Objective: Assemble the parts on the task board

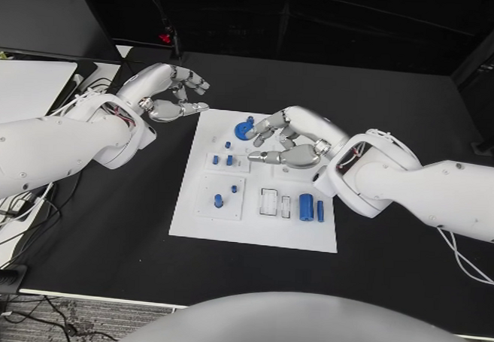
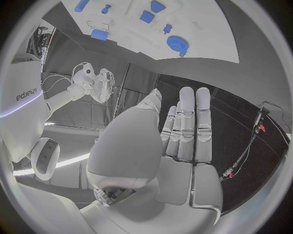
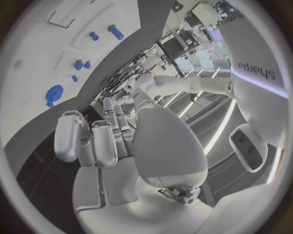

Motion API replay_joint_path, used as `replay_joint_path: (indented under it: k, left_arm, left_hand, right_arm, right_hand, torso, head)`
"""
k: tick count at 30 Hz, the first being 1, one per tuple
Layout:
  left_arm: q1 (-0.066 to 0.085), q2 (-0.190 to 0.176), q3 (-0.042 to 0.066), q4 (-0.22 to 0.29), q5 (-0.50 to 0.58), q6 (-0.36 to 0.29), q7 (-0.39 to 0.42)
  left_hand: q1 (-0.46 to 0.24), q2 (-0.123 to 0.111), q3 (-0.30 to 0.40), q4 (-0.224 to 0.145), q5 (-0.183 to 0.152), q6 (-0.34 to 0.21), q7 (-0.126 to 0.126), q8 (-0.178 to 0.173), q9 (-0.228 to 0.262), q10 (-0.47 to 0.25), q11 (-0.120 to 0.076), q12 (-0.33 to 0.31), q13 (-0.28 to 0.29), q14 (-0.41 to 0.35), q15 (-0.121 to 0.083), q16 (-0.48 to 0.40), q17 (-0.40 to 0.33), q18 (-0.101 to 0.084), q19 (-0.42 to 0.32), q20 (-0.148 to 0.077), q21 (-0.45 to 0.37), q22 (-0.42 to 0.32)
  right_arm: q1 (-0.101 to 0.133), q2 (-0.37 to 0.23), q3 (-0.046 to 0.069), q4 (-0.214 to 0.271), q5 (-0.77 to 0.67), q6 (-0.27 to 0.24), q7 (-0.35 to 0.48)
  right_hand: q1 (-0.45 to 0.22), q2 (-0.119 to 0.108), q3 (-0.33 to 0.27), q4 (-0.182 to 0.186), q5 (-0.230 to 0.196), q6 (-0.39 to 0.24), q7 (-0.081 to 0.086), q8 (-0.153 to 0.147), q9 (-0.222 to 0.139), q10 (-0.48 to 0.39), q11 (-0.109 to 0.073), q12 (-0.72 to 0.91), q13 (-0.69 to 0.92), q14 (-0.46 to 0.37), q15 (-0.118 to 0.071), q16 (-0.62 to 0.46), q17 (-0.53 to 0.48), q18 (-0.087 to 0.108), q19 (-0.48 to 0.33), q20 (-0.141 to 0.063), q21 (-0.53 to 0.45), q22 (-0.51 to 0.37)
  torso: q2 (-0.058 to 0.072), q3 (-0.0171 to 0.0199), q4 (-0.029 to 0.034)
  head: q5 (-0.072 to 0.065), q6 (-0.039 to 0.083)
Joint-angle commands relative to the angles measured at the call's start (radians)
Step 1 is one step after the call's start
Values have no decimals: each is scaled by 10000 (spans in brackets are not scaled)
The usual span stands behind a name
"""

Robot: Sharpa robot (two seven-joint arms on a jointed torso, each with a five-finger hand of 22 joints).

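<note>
**Right hand hovering over a crowded board, left hand waiting off its far corner**

The right hand is hanging over the far part of the task board, its fingers loosely curled and holding nothing that I can make out. It is sitting just beside the blue gear and above the small blue pegs. The left hand is hovering released over the black table, just off the board's far left corner, fingers apart.

The likeliest trouble is a brushed part: the gear and the pegs are lying close together under the right hand, so a descending finger could be knocking one while reaching for another. A sideways push could also be sliding the whole board, since nothing visible is pinning it.

For room, the table is offering open black surface to the near left and right of the board. The blue cylinders are lying in the near right part of the board, close under the right forearm, so a low retreat is risking a sweep across them.
</note>
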Motion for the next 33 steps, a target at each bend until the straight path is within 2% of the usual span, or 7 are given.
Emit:
replay_joint_path:
  k: [1, 5, 8, 10, 15, 19, 33]
  left_arm:
    - [15, 69, 9, -13, 272, 32, 194]
    - [14, 112, 9, -37, 325, 44, 202]
    - [13, 153, 9, -62, 342, 60, 201]
    - [12, 174, 9, -66, 348, 66, 201]
    - [12, 226, 9, -80, 354, 73, 201]
    - [12, 234, 8, -93, 356, 78, 194]
    - [9, 183, 8, -116, 357, 141, 171]
  left_hand:
    - [-66, 70, -50, 1, 48, 27, 15, -46, -5, 45, -5, 47, -15, 73, 11, -67, -11, 178, 58, -1, -39, -9]
    - [-66, 70, -50, 1, 48, 27, 15, -46, -5, 45, -5, 47, -15, 73, 11, -67, -11, 178, 58, -1, -39, -9]
    - [-66, 70, -50, 1, 48, 27, 15, -46, -5, 45, -5, 47, -15, 73, 11, -67, -11, 178, 58, -1, -39, -9]
    - [-66, 70, -50, 1, 48, 27, 15, -46, -5, 45, -5, 47, -15, 73, 11, -67, -11, 178, 58, -1, -39, -9]
    - [-66, 70, -50, 1, 48, 27, 15, -46, -5, 45, -5, 47, -15, 73, 11, -67, -11, 178, 58, -1, -39, -9]
    - [-66, 70, -50, 1, 48, 27, 15, -46, -5, 45, -5, 47, -15, 73, 11, -67, -11, 178, 58, -1, -39, -9]
    - [-80, 81, -55, -1, 58, 16, 16, -53, -7, 43, -4, 48, -15, 77, 13, -67, -13, 177, 65, -1, -50, -10]
  right_arm:
    - [79, -657, -16, 386, 3066, 212, 131]
    - [122, -1358, -44, 699, 3259, 1080, -702]
    - [134, -1763, -137, 909, 3014, 1470, -1300]
    - [137, -1970, -184, 1005, 2661, 1537, -1631]
    - [138, -2388, -377, 1204, 1740, 1306, -2573]
    - [128, -2613, -525, 1423, 950, 1464, -4049]
    - [-35, -2632, -603, 2119, -1182, 2326, -7278]
  right_hand:
    - [-419, 208, -513, -78, 298, -382, -186, 304, 57, -122, -157, 1196, 759, -433, -134, -259, -624, 219, -706, -126, -788, 252]
    - [-721, 481, -1308, 29, 116, -1437, -259, 886, 163, -1355, -357, 4333, 2988, -1597, -154, -556, -1684, 669, -2812, -142, -3028, -924]
    - [-1189, 727, -1851, 6, 97, -2319, -332, 1803, 402, -2483, -526, 8745, 6377, -1714, -114, 373, -46, 935, -4515, -176, -4541, -1491]
    - [-1595, 780, -2145, 81, 186, -2608, -373, 2693, 673, -384, -476, 11485, 9782, -1124, -148, 989, 1444, 963, -4619, -164, -4444, -1243]
    - [-2227, 621, -2415, 50, 739, -2416, -232, 5232, 1652, 4924, -140, 13277, 14428, 1163, 181, 1550, 4788, 148, -1392, 44, -644, 962]
    - [-2973, 11, -1984, 162, 1285, -2530, -310, 7269, 2588, 5071, -246, 13286, 14541, 1163, 71, 1550, 4788, -662, 1644, 79, 2524, 2484]
    - [-3184, -150, -1752, 141, 1843, -3622, 20, 6988, 2213, 5071, 88, 13286, 14541, 1163, 140, 1550, 4788, -776, 1958, 126, 2847, 2635]
  torso:
    - [-63, -72, 37]
    - [-71, -72, -7]
    - [-89, -87, -16]
    - [-102, -109, -22]
    - [-103, -119, 6]
    - [-85, -120, -16]
    - [-101, -120, -28]
  head:
    - [-524, -1]
    - [-828, -1]
    - [-1080, -1]
    - [-1262, -1]
    - [-1669, -1]
    - [-1762, -1]
    - [-1879, -1]
